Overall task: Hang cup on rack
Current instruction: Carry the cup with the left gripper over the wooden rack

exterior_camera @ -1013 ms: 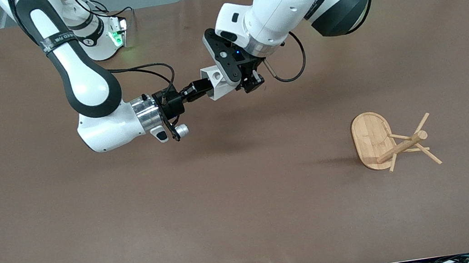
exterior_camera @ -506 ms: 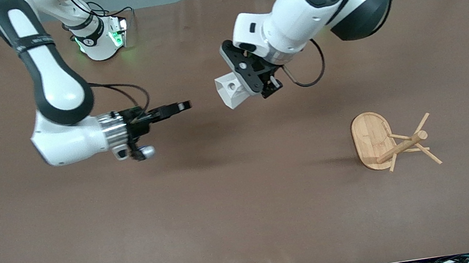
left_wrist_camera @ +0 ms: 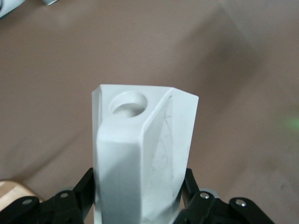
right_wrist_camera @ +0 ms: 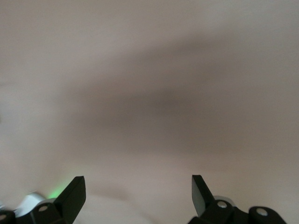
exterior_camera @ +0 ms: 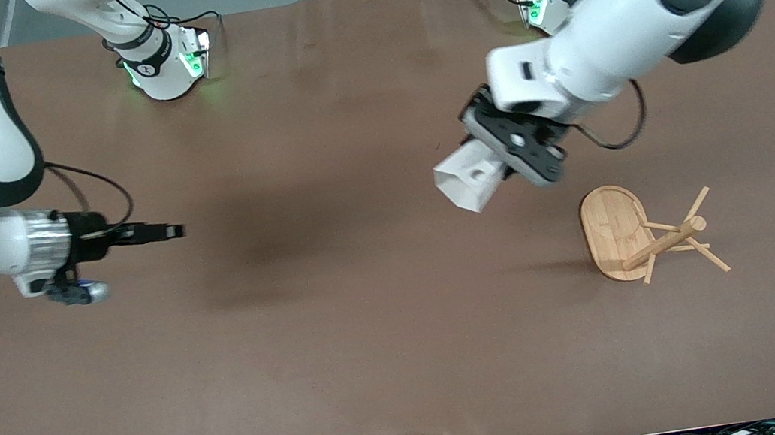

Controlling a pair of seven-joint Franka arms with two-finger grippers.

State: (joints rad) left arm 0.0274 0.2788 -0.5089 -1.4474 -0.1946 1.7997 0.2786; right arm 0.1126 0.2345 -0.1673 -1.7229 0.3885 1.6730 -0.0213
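My arms have glossy white shells with black joint bands and round black caps. A ribbed silver flange joins each wrist to a black gripper: left gripper [exterior_camera: 502, 167], right gripper [exterior_camera: 166, 233]. Thin black cables loop from the wrists. Silver screws sit in the black finger mounts. Both bases carry green indicator lights.

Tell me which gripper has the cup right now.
The left gripper, up in the air beside the rack, is shut on the cup. The right gripper is open and empty over bare table toward the right arm's end.
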